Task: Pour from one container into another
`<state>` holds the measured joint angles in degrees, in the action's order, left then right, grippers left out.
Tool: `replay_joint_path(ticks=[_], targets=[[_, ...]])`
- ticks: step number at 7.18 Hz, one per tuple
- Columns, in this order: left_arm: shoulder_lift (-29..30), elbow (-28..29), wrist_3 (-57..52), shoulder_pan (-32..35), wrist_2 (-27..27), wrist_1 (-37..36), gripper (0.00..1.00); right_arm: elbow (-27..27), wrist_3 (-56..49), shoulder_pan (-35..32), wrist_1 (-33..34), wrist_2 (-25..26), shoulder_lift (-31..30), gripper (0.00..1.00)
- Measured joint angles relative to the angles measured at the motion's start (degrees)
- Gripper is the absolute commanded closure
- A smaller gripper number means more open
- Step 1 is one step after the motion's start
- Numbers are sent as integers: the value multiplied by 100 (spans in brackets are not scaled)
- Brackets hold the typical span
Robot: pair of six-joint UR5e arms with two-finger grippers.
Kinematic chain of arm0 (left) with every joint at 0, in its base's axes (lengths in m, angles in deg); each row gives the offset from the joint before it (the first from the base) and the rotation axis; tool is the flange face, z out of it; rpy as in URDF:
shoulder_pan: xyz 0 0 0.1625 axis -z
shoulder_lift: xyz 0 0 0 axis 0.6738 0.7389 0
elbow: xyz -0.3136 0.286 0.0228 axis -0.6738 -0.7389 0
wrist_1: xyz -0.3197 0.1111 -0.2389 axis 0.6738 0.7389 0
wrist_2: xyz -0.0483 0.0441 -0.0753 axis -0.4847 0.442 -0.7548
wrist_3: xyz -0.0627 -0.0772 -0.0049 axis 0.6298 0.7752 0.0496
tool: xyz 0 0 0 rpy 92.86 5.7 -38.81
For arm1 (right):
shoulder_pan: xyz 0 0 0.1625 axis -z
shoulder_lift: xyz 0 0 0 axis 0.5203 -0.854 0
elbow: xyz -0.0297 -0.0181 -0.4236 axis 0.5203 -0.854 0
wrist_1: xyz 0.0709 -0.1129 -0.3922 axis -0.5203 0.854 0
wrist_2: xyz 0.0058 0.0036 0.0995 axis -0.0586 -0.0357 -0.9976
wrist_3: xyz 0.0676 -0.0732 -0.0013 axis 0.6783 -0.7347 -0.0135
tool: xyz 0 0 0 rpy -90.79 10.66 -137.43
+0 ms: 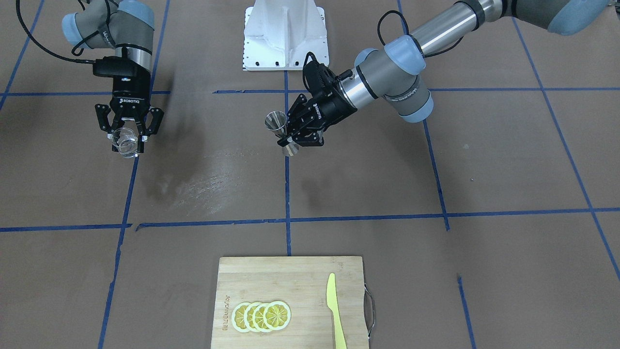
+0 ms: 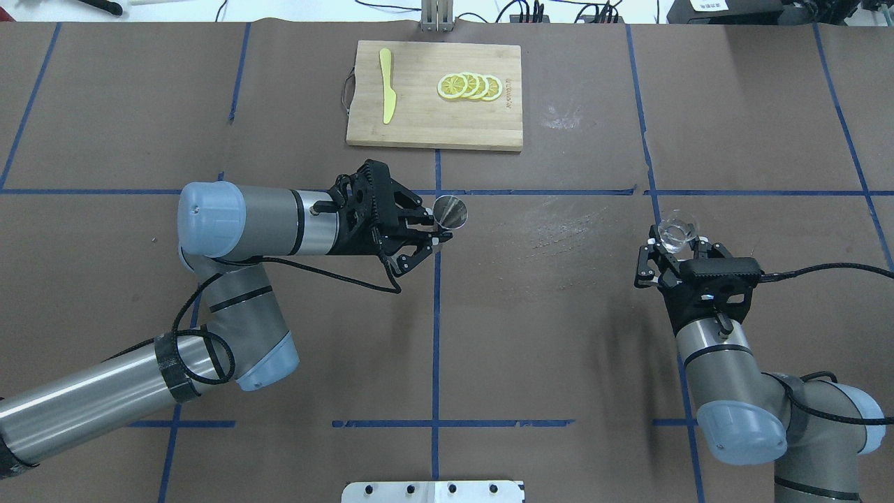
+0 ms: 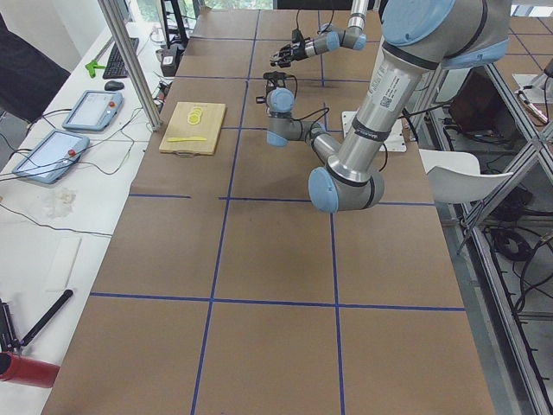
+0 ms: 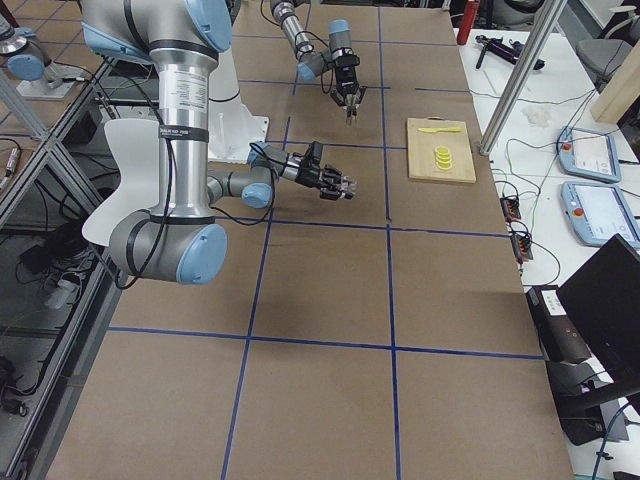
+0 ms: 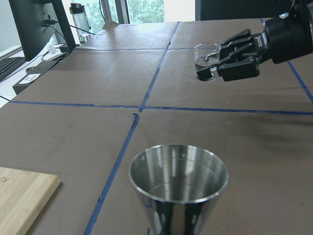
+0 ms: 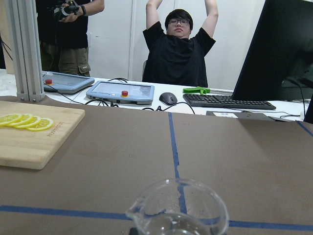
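My left gripper (image 2: 434,235) is shut on the narrow waist of the steel jigger (image 2: 450,212), holding it off the table near the middle line. The jigger (image 1: 280,130) leans slightly, and its upper cone (image 5: 178,181) looks empty in the left wrist view. Far to the other side, my right gripper (image 2: 676,243) is shut on the small clear glass cup (image 2: 677,232), also raised above the table. The cup (image 1: 125,144) stands upright between the fingers (image 5: 230,68), and its spouted rim (image 6: 178,208) fills the bottom of the right wrist view. A wide gap separates the two containers.
A wooden cutting board (image 2: 433,129) lies at the table's far edge, with lemon slices (image 2: 469,86) and a yellow knife (image 2: 387,94) on it. A pale scuffed patch (image 2: 559,227) marks the paper between the arms. The white base mount (image 1: 285,34) is at the robot's side. People are beyond the table (image 6: 178,49).
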<state>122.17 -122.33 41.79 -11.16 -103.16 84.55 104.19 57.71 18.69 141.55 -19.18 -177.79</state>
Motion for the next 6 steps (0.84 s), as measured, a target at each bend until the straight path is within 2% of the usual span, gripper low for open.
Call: replay_joint_path(ticks=[2,6], targets=[[0,0,0,-1,5,0,100,14,-798,-64,2,-39,330,100],[0,15,0,-8,9,-2,100,51,-1906,-74,21,-11,1426,100]])
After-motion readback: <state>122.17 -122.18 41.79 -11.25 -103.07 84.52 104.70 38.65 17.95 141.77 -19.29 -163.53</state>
